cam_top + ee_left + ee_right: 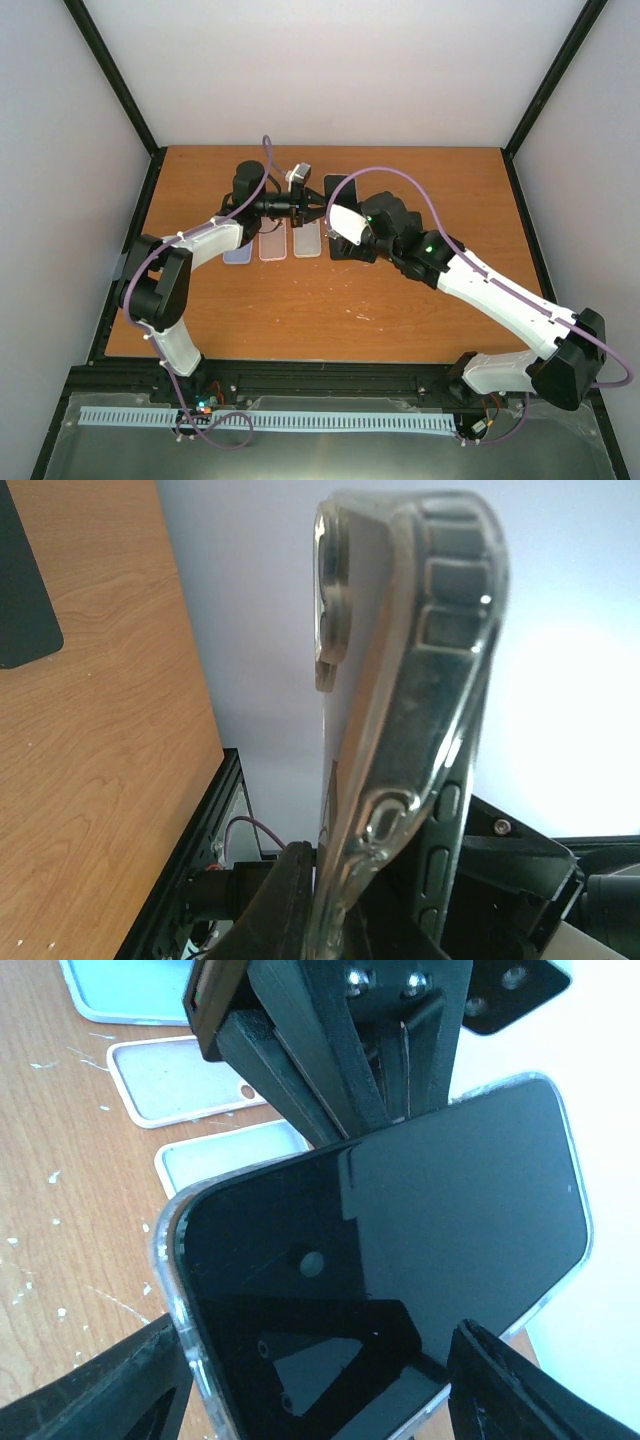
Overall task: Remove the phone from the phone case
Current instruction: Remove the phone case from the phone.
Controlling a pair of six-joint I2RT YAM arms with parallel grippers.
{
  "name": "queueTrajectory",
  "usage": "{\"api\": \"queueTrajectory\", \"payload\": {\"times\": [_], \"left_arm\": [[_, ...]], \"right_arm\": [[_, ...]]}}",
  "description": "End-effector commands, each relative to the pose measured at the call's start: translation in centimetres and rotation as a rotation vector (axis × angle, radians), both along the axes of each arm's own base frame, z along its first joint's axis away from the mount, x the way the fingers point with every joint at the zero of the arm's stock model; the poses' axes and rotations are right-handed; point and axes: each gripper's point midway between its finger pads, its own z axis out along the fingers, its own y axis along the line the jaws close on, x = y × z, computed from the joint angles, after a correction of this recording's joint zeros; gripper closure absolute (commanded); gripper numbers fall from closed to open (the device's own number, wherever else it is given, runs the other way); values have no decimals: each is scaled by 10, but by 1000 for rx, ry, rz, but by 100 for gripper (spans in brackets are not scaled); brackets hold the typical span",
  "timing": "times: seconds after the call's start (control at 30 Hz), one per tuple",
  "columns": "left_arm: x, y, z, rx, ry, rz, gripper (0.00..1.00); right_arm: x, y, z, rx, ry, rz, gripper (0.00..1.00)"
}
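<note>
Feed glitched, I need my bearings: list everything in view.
Phone: one, black screen, in the clear case, off the table.
Clear case: one, transparent, around the phone.
Loose cases: three, pale blue and whitish, flat in a row on the table.
Flat item: one, black, on the table, partly cropped.
Table: one, brown wood.
Left hand: one, black, shut on the clear case.
Right hand: one, black, straddling the phone's end, contact unclear.

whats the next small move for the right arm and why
Probably close the right gripper on the free end of the phone: its fingers stand open either side of it, the phone sits inside the clear case, and the left gripper is shut on a long side. A second grip seems needed before pulling them apart.
</note>
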Motion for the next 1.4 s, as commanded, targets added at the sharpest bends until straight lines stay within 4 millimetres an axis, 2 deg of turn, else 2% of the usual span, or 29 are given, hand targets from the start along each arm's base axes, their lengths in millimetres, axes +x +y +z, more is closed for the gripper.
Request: {"api": "queueTrajectory", "payload": {"times": [0.0, 0.13, 0.27, 0.43, 0.83, 1.0, 1.37], "left_arm": [[-2, -1, 6, -18, -40, -22, 99], [2, -1, 0, -7, -34, -11, 99], [3, 0, -2, -4, -30, -8, 99], [2, 0, 0, -8, -30, -11, 100], [-3, 1, 8, -27, -31, -22, 99], [-4, 1, 10, -33, -34, -24, 99], [1, 0, -2, -20, -7, -21, 99]], "right_arm": [[-6, 9, 24, 68, 20, 28, 30], [-13, 12, 34, 105, 46, 52, 30], [-9, 11, 40, 114, 32, 40, 30], [-1, 6, 33, 70, -6, 12, 32], [5, 1, 7, -17, -35, 4, 32], [5, 0, 6, -30, -50, 3, 32], [-14, 6, 13, 19, 27, 69, 32]]}}
